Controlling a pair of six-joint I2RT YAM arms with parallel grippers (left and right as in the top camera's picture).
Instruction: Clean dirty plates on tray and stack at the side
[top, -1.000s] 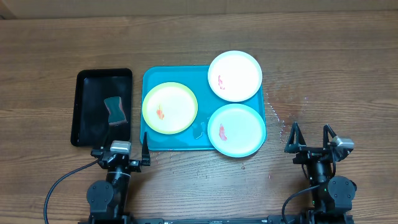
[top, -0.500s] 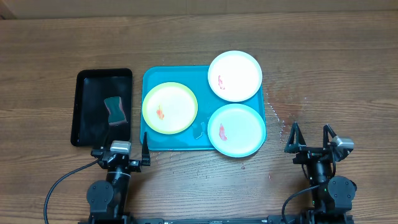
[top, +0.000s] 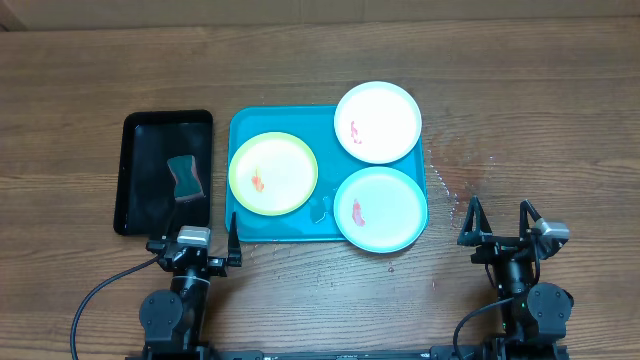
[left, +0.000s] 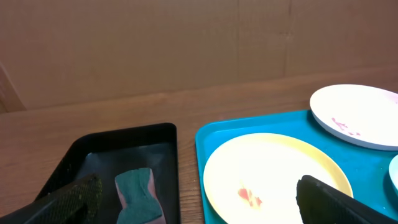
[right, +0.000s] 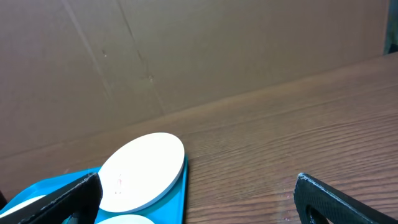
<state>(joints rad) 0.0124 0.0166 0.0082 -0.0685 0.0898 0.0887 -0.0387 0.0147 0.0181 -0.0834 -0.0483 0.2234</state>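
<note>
Overhead stock: white plate (top: 377, 122), mint plate (top: 381, 208), yellow-green plate (top: 273, 173), all smeared, on tray (top: 243, 122).
Fingers: left fingers (top: 232, 231) and right fingers (top: 470, 221) apart, empty, nearside of tray.
Hazard: white and mint plates overhang tray's far and near rims, respectively; wiping pressure there may tip them.
Tool: sponge (top: 184, 177) left of tray, in black tray (top: 140, 130).

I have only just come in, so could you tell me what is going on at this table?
Nothing is being handled yet. Both arms sit at the near edge, with the left fingers and right fingers open and empty. Three smeared plates, yellow-green, white and mint, lie unstacked on the teal tray. A sponge lies in the black tray beside it.
</note>
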